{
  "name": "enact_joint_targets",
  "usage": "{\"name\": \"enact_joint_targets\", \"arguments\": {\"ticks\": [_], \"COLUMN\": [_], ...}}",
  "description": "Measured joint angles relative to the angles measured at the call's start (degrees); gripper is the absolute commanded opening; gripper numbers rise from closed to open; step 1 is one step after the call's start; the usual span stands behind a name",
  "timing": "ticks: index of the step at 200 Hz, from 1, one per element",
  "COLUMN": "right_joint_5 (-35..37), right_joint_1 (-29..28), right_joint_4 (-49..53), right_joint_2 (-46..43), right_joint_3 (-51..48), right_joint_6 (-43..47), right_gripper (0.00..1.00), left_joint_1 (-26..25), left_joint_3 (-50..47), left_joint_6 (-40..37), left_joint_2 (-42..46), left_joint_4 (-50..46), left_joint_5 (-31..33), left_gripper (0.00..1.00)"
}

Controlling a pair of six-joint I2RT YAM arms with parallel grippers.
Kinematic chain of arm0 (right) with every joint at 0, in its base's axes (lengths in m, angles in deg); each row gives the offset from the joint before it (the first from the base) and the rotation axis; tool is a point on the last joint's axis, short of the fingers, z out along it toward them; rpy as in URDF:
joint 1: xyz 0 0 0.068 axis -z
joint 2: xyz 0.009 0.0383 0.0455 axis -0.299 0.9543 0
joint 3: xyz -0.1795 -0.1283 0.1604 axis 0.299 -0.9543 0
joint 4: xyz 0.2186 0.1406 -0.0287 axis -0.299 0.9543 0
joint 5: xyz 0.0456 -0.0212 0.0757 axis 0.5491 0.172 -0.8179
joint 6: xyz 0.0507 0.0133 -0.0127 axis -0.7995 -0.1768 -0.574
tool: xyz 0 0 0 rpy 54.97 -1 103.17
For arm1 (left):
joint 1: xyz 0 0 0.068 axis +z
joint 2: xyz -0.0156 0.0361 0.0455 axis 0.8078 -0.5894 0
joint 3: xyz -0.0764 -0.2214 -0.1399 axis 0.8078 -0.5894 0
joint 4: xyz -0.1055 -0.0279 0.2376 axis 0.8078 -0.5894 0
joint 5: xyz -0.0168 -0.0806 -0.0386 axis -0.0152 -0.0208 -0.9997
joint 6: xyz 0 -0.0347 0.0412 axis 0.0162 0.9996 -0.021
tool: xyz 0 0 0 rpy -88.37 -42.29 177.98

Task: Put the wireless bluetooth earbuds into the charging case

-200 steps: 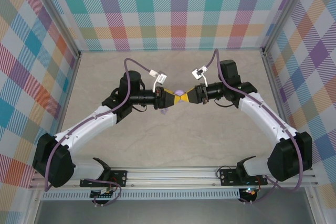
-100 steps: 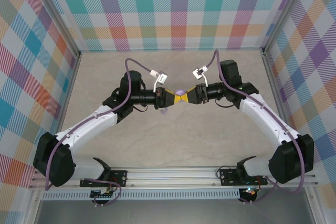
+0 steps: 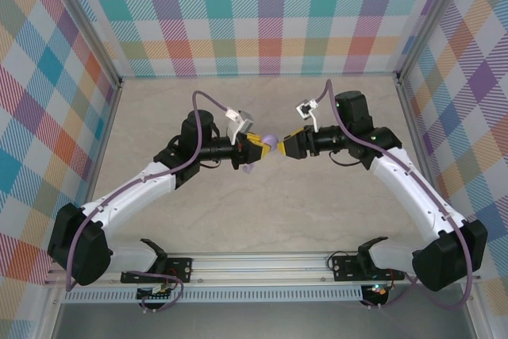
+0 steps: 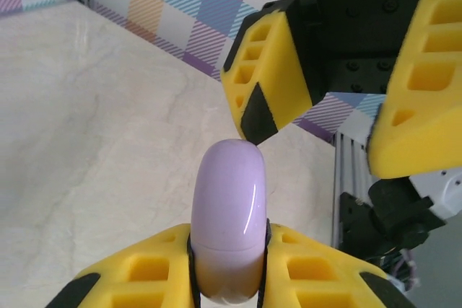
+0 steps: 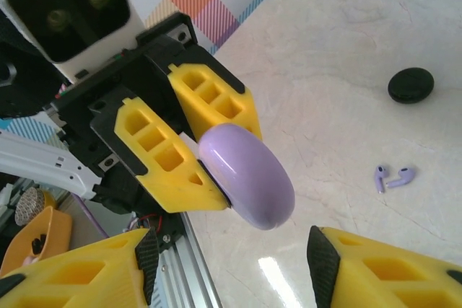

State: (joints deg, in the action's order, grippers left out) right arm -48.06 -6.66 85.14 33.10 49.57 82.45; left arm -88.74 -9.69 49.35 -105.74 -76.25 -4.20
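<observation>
The charging case (image 4: 229, 214) is a smooth lavender puck, lid closed, held edge-on above the table. My left gripper (image 4: 228, 265) is shut on it, its yellow fingers (image 5: 173, 164) pressing both flat sides. In the top view the case (image 3: 270, 142) hangs at mid-table between the two arms. My right gripper (image 5: 232, 265) faces it, open, with the case (image 5: 249, 174) just beyond its fingertips and not touched. Two small lavender earbuds (image 5: 393, 177) lie side by side on the table below.
A round black disc (image 5: 410, 84) rests on the marble tabletop (image 3: 317, 196) a little beyond the earbuds. The aluminium rail (image 3: 262, 263) with both arm bases runs along the near edge. Checked walls close off the other three sides.
The right gripper has opened off the case and drawn back to the right. The left gripper has closed on the case and now carries it alone, slightly turned.
</observation>
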Motion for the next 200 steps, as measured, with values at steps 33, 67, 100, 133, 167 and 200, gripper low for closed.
{"name": "enact_joint_targets", "arguments": {"ticks": [33, 67, 100, 133, 167, 200], "right_joint_5": [2.21, 3.85, 5.97, 7.21, 8.31, 10.08], "right_joint_1": [-1.6, -2.25, -2.27, -2.36, -2.67, -2.73], "right_joint_4": [2.21, 2.97, 2.97, 2.95, 2.93, 2.84], "right_joint_2": [0.02, 0.02, 0.02, 0.02, -0.02, -0.96], "right_joint_3": [0.66, 1.33, 1.46, 1.57, 1.57, 1.57], "right_joint_6": [1.14, 1.95, 1.97, 1.9, 1.25, 0.37], "right_gripper": [0.6, 0.6, 0.6, 0.6, 0.6, 0.59], "left_joint_1": [0.0, -0.02, -0.81, -1.25, -1.25, -1.29], "left_joint_3": [0.0, 0.0, -0.04, -0.04, -0.04, -0.04], "left_joint_6": [-4.24, -6.54, -8.02, -9.38, -10.49, -11.19], "left_joint_2": [0.11, 0.15, 0.76, 1.07, 1.07, 1.07], "left_joint_4": [1.55, 2.82, 2.95, 2.84, 2.47, 2.43], "left_joint_5": [-0.63, -1.73, -2.49, -2.78, -2.58, -2.54], "left_gripper": [0.11, 0.11, 0.1, 0.1, 0.1, 0.1]}}
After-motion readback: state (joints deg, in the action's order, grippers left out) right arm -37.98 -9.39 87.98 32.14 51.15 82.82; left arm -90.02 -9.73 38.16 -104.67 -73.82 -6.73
